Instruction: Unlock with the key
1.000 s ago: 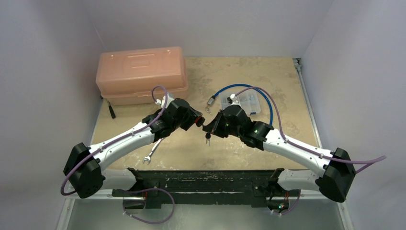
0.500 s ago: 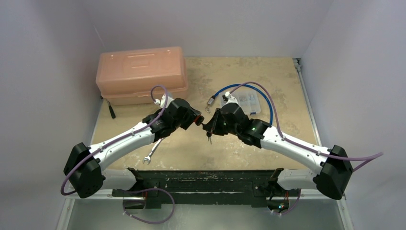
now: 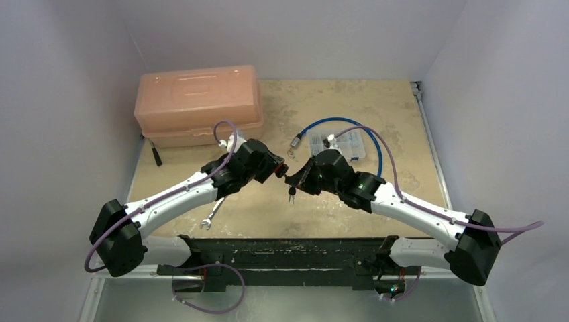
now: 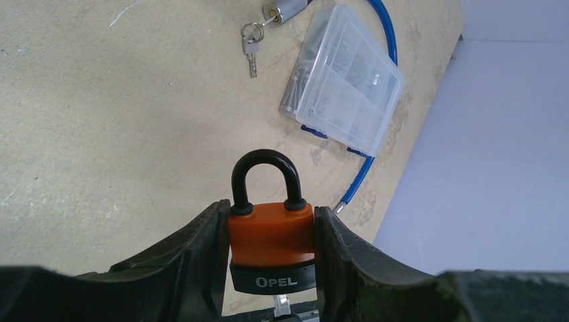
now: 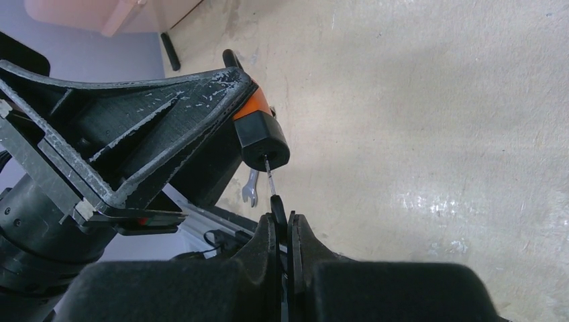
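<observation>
Surface: mottled beige table (image 3: 335, 107), enclosed by pale walls (image 3: 302, 33). The left gripper (image 4: 270, 225) clamps one orange padlock (image 4: 272, 235) by its sides, above the table centre. The padlock's long axis points base-first at the right gripper (image 5: 285, 225), which pinches one key (image 5: 270, 176) (blade tip at the keyway). Also present: one toolbox (image 3: 198, 104), one wrench (image 3: 213, 216), one parts box (image 3: 352, 144), one blue cable (image 3: 321, 123).
</observation>
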Robot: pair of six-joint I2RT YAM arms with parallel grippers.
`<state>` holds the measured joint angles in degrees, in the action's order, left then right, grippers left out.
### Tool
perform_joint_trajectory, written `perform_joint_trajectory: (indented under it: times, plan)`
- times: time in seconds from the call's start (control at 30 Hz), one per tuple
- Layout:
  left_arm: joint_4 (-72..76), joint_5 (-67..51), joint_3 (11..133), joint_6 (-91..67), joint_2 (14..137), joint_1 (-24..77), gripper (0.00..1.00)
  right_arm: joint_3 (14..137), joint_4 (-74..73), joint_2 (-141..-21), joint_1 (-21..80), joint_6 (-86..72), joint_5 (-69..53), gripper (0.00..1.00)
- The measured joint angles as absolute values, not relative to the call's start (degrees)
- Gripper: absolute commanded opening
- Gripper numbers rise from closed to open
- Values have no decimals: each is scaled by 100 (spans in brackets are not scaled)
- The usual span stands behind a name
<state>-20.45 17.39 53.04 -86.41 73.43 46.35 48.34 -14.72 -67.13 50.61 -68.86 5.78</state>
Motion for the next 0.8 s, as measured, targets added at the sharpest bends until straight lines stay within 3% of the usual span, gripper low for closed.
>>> perform_joint_trajectory:
  times: [0.8]
  plan:
    - [-1997, 2095, 5339, -8875, 7533, 4768, 0, 5271, -1796, -7122, 5570, -4421, 1822, 0]
